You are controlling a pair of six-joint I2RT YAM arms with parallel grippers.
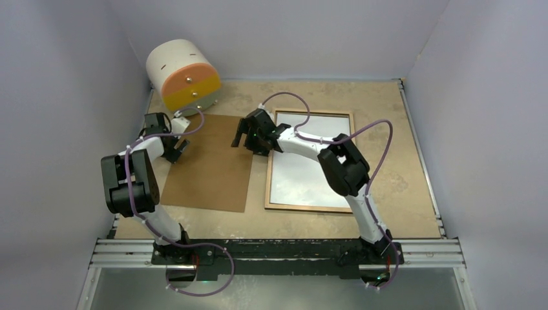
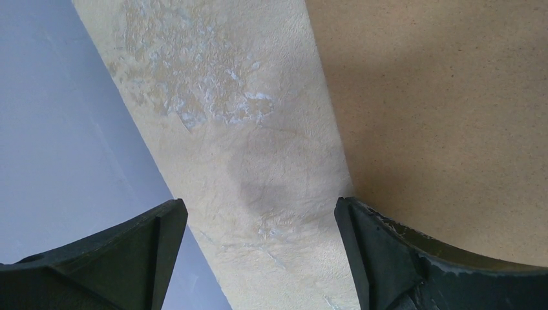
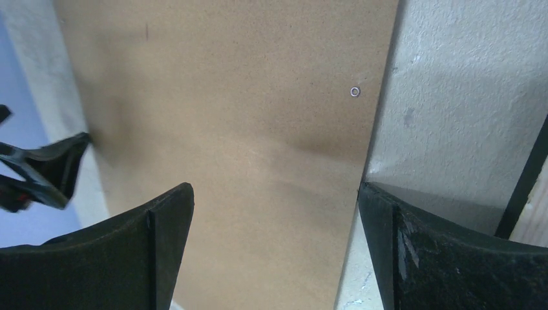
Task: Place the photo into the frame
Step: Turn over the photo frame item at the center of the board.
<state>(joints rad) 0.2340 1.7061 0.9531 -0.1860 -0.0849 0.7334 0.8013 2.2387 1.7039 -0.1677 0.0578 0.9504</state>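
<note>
The frame (image 1: 310, 208) lies flat on the right half of the table with its light-wood rim up; its black edge (image 3: 525, 177) shows in the right wrist view. A pale glossy sheet (image 1: 300, 181) fills its inside and looks like the photo, reverse side up. My right gripper (image 1: 240, 137) (image 3: 274, 200) hangs open over the right edge of the brown backing panel (image 1: 210, 168) (image 3: 245, 129), left of the frame. My left gripper (image 1: 179, 147) (image 2: 262, 219) stands open at the left edge of the panel (image 2: 446, 97), with bare table between its fingers.
A white and orange cylinder (image 1: 184, 74) lies at the back left, near the left arm. Grey walls close in both sides and the back. The right arm's elbow (image 1: 346, 168) and cable hang over the frame. The left gripper (image 3: 45, 171) shows in the right wrist view.
</note>
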